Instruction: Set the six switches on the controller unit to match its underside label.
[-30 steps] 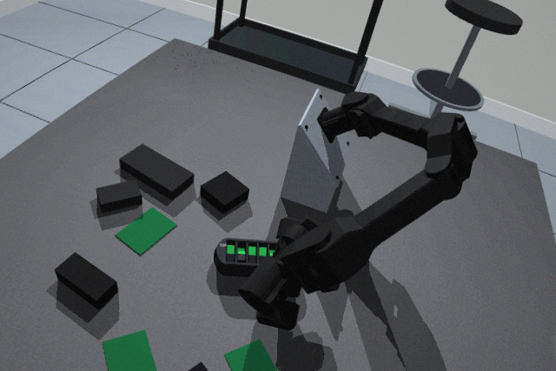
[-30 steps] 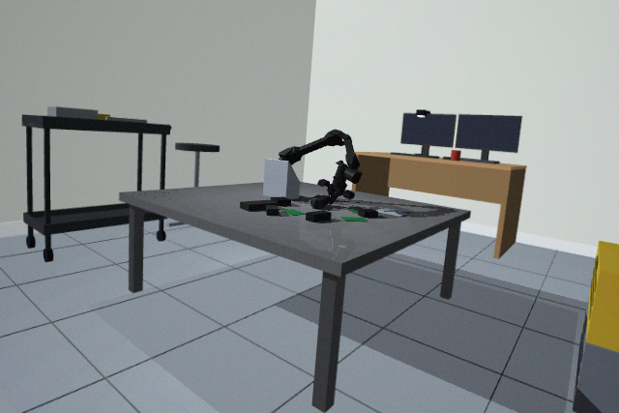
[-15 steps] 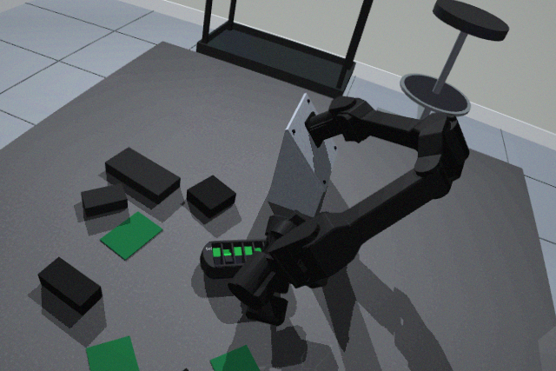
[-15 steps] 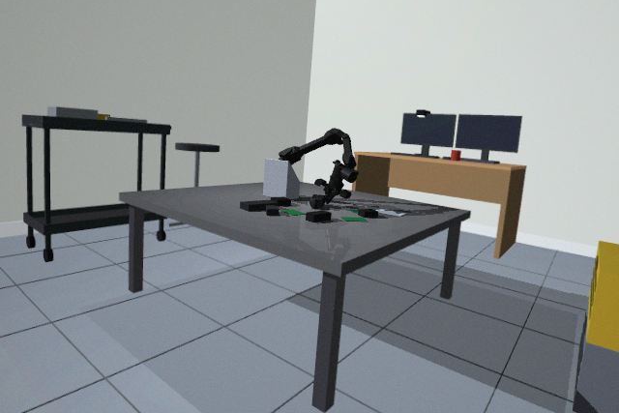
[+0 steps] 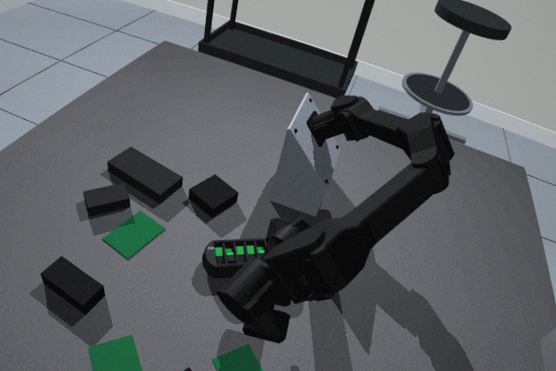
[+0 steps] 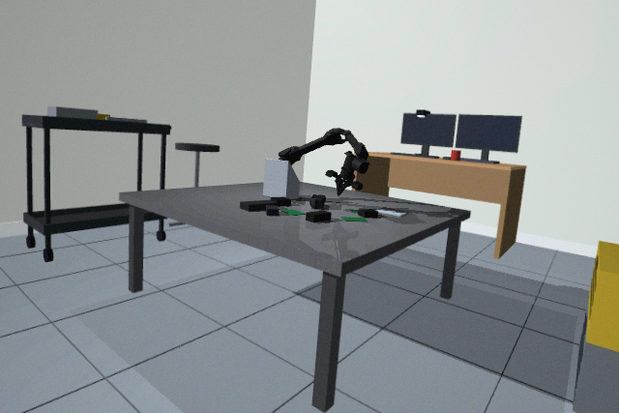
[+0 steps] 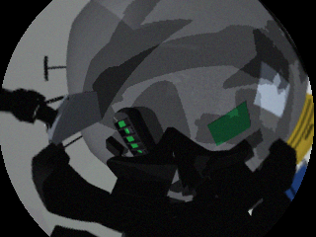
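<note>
The dark grey controller unit (image 5: 209, 264) (image 6: 317, 201) (image 7: 144, 123) sits on the bench with its switches facing up. Five rockers with green parts show in the top view; the first, third and fourth from the left show larger green faces than the second and fifth. The unit's right end is hidden by the arm, and its underside label is hidden. My gripper (image 6: 339, 192) is shut and empty, pointing down above the bench, apart from the unit. Its fingertips are hidden behind the arm in the top view.
Several black blocks (image 5: 144, 175) (image 5: 213, 195) (image 5: 71, 283) and green boards (image 5: 134, 234) (image 5: 115, 354) (image 7: 230, 124) lie around the unit. A light grey wedge-shaped housing (image 5: 296, 178) (image 6: 275, 178) stands behind it by the arm's base. A pale flat sheet (image 7: 272, 94) lies off to one side.
</note>
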Robot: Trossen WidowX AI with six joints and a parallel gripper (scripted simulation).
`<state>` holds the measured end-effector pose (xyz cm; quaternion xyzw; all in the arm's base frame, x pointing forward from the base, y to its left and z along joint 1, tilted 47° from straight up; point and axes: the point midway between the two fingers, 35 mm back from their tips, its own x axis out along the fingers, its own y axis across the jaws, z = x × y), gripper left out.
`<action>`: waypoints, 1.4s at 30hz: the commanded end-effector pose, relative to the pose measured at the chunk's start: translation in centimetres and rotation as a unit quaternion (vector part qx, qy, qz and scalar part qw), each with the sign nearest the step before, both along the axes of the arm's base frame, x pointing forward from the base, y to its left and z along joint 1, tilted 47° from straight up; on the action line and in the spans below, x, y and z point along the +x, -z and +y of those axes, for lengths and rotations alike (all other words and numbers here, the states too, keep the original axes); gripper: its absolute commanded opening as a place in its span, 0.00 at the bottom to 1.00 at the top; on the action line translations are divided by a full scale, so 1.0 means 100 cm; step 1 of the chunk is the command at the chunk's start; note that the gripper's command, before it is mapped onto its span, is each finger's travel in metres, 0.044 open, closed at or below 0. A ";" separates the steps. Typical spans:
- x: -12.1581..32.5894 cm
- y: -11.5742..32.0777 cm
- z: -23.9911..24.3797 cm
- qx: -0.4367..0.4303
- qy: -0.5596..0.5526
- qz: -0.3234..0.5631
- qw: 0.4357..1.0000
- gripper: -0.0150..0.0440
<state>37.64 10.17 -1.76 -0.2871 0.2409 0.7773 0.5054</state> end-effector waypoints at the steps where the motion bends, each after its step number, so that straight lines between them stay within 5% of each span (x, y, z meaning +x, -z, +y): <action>1: -0.002 0.000 0.000 -0.001 -0.014 -0.004 1.000 0.25; 11: -0.050 -0.001 -0.002 0.006 -0.126 -0.121 0.985 0.25; 21: -0.055 -0.002 -0.001 0.008 -0.140 -0.137 0.981 0.25; 42: -0.112 0.007 -0.050 0.063 -0.038 -0.226 0.971 0.25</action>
